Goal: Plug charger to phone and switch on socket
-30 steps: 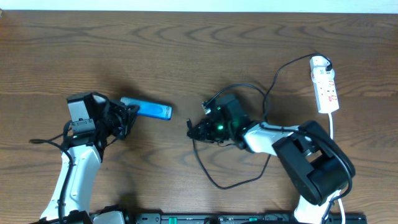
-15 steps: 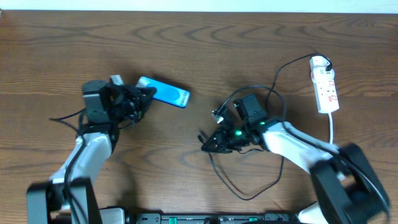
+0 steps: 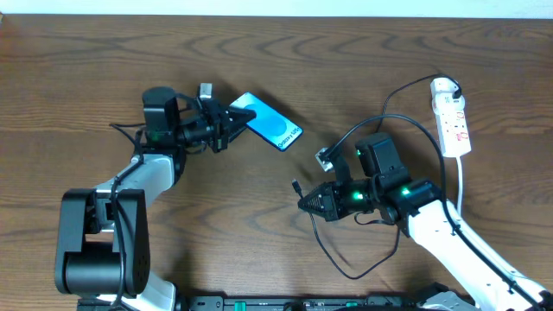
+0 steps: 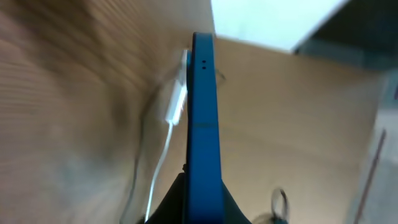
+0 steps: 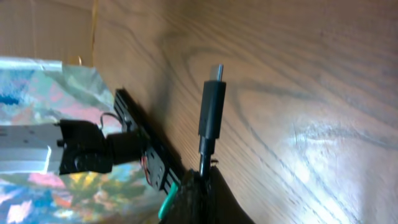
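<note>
While edge-on, slim phone [image 4: 204, 124], thin charger [image 5: 210, 115].

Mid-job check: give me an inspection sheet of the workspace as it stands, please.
Surface: wooden table, bare brown grain.
Job's things: phone held at a slant, screen up, not yet plugged; charger connector apart from it; socket at far right, switch state too small to tell.
Clutter: nothing seen.
Grippers: left gripper shut on the phone's end; right gripper shut on the charger just behind its connector.
Cables: charger's black cable loops over the table up to the socket's far end; white cord runs from the socket toward the near edge.
Surroundings: pale wall along far edge; black rail at near edge.
</note>
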Available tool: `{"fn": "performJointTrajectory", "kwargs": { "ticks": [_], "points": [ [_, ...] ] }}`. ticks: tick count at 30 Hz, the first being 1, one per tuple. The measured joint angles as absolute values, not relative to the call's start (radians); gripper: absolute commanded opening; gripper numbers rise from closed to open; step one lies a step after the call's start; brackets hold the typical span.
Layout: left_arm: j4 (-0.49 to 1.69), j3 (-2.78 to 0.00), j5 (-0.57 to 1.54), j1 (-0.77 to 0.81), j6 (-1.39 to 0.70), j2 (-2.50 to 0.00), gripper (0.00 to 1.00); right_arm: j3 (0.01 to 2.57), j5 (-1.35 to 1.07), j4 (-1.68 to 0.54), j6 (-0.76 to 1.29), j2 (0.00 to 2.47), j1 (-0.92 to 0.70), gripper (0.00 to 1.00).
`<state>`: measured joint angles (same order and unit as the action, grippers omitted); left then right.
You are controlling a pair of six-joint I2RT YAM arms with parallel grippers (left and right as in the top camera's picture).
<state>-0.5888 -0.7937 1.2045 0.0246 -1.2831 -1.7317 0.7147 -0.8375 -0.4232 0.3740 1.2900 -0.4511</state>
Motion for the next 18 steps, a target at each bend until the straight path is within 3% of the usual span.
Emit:
{"fn": "performJointTrajectory", "kwargs": {
  "ticks": [10, 18],
  "points": [
    [-0.849, -0.796, 1.492, 0.020, -1.285, -1.732, 0.07, 0.697, -0.952, -0.297, 0.393, 1.291, -0.451, 0.01],
    [-0.862, -0.796, 1.540, -0.039, -1.285, -1.732, 0.08, 0.697, -1.076, -0.330, 0.378, 1.291, -0.448, 0.01]
  ]
}}
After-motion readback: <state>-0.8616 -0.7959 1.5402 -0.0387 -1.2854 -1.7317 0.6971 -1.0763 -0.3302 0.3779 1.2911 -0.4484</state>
